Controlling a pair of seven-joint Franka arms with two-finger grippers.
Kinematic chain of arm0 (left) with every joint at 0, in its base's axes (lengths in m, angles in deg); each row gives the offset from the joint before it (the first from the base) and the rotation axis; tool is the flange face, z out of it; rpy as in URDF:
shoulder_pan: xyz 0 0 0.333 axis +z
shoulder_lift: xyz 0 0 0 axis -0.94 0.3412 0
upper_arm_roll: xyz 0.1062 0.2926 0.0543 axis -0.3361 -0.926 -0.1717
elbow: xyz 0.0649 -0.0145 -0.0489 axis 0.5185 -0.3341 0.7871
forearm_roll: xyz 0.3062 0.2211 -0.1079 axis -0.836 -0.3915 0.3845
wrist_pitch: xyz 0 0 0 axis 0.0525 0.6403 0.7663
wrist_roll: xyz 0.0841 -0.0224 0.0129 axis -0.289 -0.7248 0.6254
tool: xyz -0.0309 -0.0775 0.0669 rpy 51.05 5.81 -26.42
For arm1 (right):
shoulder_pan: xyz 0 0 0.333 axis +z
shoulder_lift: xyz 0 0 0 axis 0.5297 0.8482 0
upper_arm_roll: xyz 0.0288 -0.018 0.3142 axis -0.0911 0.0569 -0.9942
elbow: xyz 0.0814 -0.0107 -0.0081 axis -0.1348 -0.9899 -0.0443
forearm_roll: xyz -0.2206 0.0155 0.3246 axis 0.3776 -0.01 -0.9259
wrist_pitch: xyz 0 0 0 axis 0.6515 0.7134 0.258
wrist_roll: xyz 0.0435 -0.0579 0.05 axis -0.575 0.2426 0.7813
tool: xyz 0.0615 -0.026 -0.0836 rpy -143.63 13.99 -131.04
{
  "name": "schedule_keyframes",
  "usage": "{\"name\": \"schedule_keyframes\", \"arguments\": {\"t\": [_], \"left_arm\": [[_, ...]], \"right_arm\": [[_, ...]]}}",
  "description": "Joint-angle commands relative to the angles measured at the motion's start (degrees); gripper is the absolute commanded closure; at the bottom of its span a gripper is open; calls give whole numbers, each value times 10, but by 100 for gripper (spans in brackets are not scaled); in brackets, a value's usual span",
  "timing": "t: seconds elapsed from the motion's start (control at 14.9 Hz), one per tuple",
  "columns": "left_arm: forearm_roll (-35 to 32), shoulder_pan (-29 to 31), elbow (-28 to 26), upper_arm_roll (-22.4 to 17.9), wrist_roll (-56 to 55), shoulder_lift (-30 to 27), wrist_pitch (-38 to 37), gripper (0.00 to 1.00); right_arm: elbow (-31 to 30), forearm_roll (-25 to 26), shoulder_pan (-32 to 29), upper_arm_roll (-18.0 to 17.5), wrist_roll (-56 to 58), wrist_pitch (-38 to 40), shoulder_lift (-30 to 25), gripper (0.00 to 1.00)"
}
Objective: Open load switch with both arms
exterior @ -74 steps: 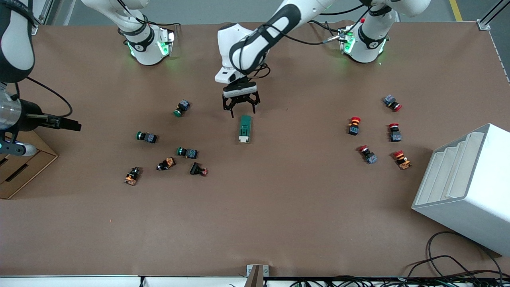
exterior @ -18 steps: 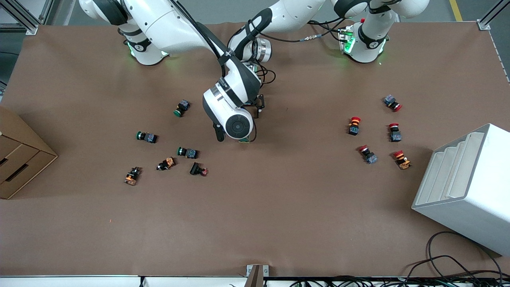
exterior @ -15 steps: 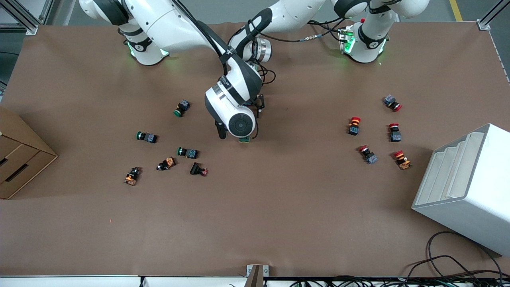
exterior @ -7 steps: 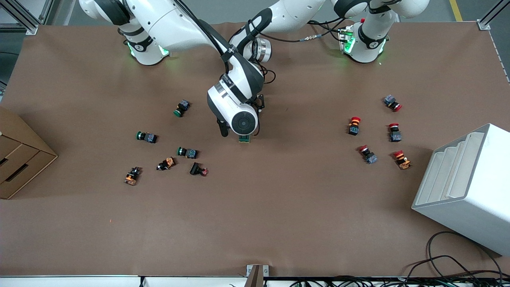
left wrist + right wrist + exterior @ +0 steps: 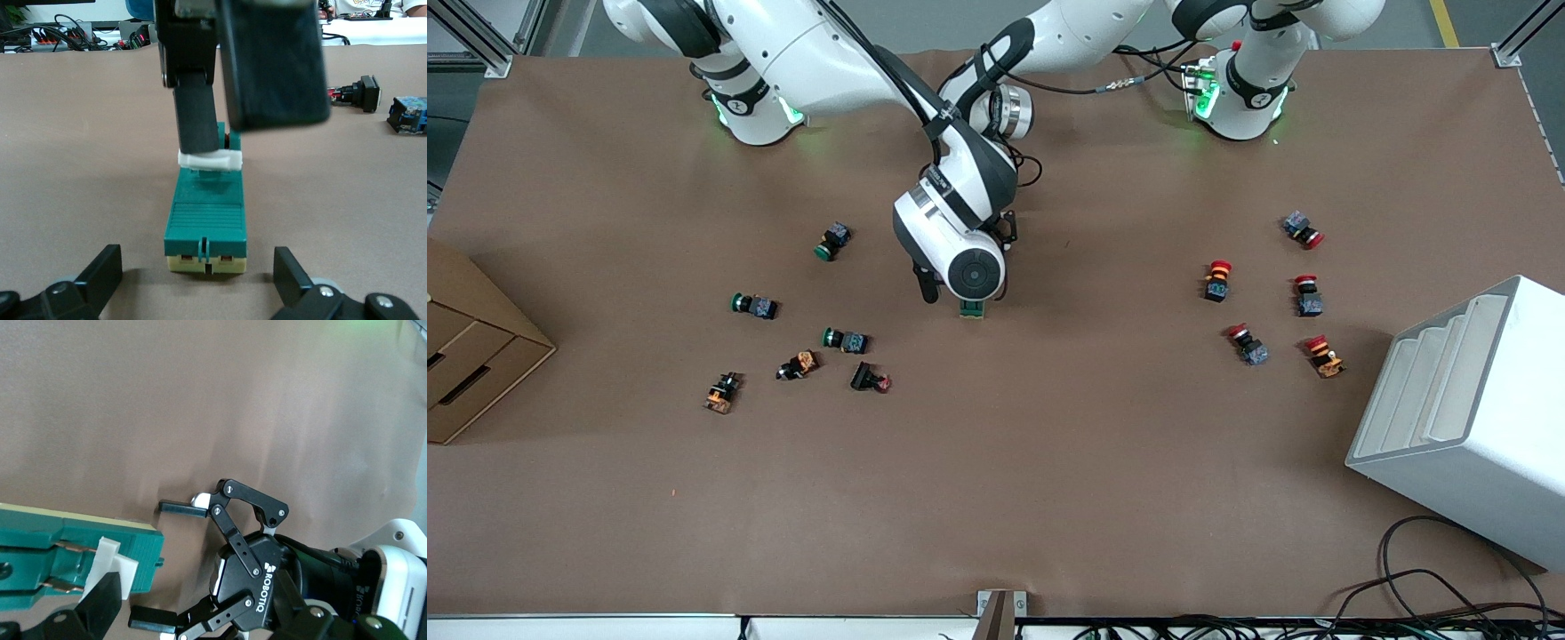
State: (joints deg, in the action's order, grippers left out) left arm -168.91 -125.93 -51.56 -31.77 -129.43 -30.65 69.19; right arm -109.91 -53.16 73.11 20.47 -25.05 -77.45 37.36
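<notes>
While my right arm bends down over mid-table, its gripper (image 5: 200,127) hovers open near the white lever (image 5: 210,160) of the load switch (image 5: 207,223), which lies flat on the table (image 5: 1049,444). My left gripper (image 5: 183,563) sits low at the switch's end, fingers spread.

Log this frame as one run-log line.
left gripper: jaws open, straddling load switch end | right gripper: near white lever | load switch: flat on table, not lifted

A brown table (image 5: 1049,462) carries the green load switch (image 5: 971,308), scattered push buttons (image 5: 845,340), and a white box (image 5: 1476,418).
</notes>
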Motion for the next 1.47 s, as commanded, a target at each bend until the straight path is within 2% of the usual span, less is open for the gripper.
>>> {"name": "schedule_keyframes", "arguments": {"t": [0.0,0.34,0.54,0.6,0.74,0.87,1.07,1.21,1.41], "left_arm": [[-5,-5,30,-4,-2,28,12,0],[-5,-5,30,-4,0,27,12,0],[-4,-5,34,-4,3,27,13,0],[-4,-5,34,-4,3,27,13,0],[-3,-5,34,-4,3,24,13,0],[3,-5,38,-2,5,18,13,1],[51,-5,58,1,28,6,12,2],[107,-5,66,1,64,-18,12,2],[188,2,108,1,125,-44,12,2]], "right_arm": [[-6,-8,4,1,-1,-7,4,0],[12,-9,-17,1,6,0,-3,0],[41,-4,-47,5,83,2,-19,0],[41,11,-55,12,136,1,-33,0],[39,79,-84,26,256,3,-63,0],[37,122,-142,27,403,20,-90,0],[36,135,-233,27,641,37,-133,0],[37,156,-289,27,807,56,-166,0],[37,176,-363,27,1016,86,-207,0]]}}
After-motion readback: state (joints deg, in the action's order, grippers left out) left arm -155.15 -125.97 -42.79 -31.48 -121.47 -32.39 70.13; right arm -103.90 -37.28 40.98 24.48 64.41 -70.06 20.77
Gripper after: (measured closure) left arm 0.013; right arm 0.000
